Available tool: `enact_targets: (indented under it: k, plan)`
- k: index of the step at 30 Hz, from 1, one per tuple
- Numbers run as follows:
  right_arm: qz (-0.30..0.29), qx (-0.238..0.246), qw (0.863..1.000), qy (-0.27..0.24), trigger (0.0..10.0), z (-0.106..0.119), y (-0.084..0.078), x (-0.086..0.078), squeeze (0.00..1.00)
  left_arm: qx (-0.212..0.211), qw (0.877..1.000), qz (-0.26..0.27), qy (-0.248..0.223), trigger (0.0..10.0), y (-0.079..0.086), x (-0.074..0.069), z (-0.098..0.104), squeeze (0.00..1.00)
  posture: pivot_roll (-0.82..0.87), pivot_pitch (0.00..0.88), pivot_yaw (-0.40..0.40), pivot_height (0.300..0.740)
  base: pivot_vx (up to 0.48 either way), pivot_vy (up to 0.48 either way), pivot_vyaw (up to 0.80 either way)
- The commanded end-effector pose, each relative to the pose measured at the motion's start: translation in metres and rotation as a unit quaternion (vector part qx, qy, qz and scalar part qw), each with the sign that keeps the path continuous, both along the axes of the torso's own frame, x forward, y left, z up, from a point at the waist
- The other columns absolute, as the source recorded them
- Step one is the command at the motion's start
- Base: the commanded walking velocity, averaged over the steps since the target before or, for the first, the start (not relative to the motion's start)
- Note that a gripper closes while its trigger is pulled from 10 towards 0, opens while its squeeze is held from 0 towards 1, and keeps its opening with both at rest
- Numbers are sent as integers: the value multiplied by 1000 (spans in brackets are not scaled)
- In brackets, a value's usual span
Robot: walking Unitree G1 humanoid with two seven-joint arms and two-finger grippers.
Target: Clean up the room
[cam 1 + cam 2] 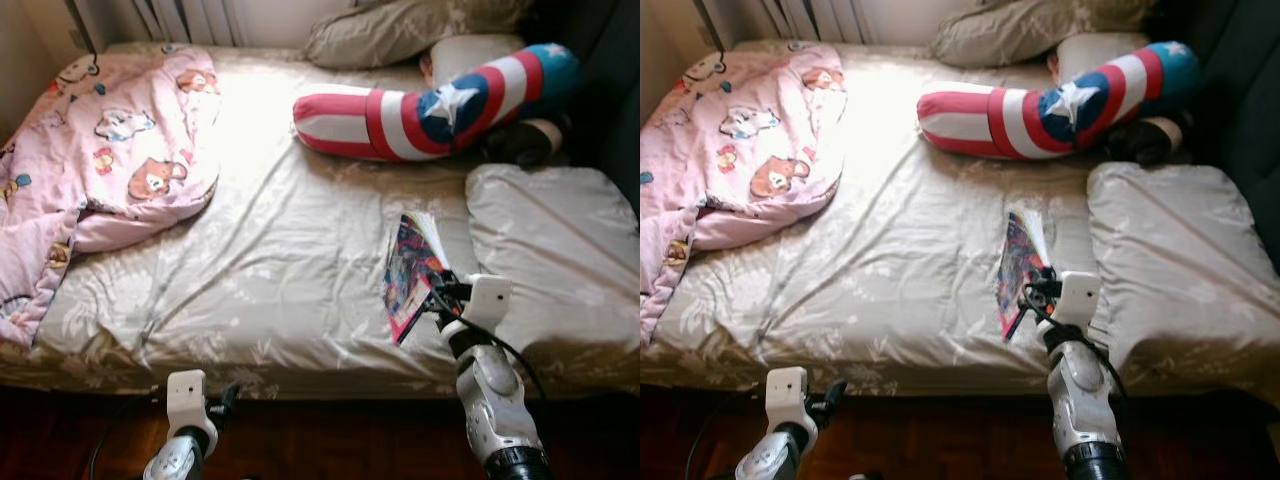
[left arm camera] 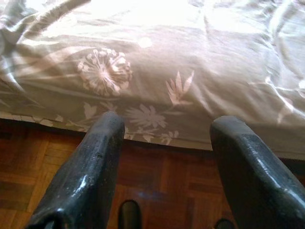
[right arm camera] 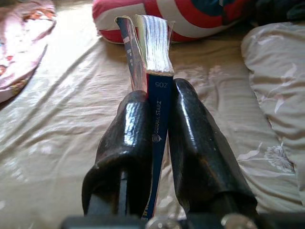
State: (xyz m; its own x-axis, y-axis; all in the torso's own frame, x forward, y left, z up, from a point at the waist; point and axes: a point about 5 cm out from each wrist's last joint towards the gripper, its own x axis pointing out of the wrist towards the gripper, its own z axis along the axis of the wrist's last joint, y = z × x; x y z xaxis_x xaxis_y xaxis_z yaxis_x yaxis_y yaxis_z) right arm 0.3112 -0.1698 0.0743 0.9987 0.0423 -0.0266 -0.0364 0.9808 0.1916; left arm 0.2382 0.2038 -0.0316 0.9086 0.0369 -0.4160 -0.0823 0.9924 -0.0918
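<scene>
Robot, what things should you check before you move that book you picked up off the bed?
1. Book clamped at its spine between the right gripper fingers: ok.
2. Book lifted off the bed: ok.
3. Pages held closed: not ok, they fan open at the top.
4. Left gripper free, fingers open, low by the bed edge: ok.
5. Pillow beside the book not snagged: ok.
6. Place to put the book: cannot tell.

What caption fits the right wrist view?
Right gripper clamps a book by its spine above the bed.
</scene>
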Motion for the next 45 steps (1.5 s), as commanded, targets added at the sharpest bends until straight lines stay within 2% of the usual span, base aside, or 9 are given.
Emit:
enact_targets:
  k: [1, 16, 25, 30, 34, 36, 40, 43, 45]
  plan:
    - [-14, 0, 1000, -20, 10000, 7, -5, 1, 0, -1, 1000, 0, 10, 10000, 1, -5, -4, 0, -19, 166, -48, 740, 337, 0, 0]
    - [-16, 4, 1000, -15, 10000, 5, -2, 1, 0, -3, 1000, -3, 10, 10000, 1, -7, -5, 0, -17, 158, -47, 740, 313, 0, -211]
    - [67, -11, 998, -16, 10000, 4, 14, -2, 0, 0, 1000, 2, 7, 10000, 3, -7, -4, 0, -23, 183, -52, 740, 0, 0, 0]
    - [90, -27, 995, -19, 10000, 4, 15, -3, 0, -1, 1000, 4, 3, 10000, 3, -6, -3, 0, -24, 187, -51, 740, 0, 0, 0]
    - [85, -14, 996, -17, 10000, 4, 15, -3, 0, 0, 1000, 1, 0, 10000, 2, -5, -2, 0, -24, 191, -47, 740, 0, 0, 144]
    - [79, 2, 997, -19, 10000, 4, 16, -2, 0, 2, 1000, 0, -7, 10000, 2, -2, 1, 0, -23, 195, -46, 740, 0, 0, 0]
    - [86, -3, 996, -25, 10000, 7, 19, -2, 0, 5, 999, -2, -33, 10000, 3, 6, 9, 0, -23, 199, -44, 740, 0, 0, 0]
    - [86, -9, 996, -26, 10000, 6, 20, -4, 0, 10, 997, -10, -82, 10000, 4, 21, 26, 0, -19, 204, -40, 740, 0, 0, 0]
    - [83, -14, 996, -27, 10000, 6, 19, -4, 0, 13, 995, -12, -96, 10000, 4, 24, 31, 0, -20, 206, -38, 740, 0, 0, 0]
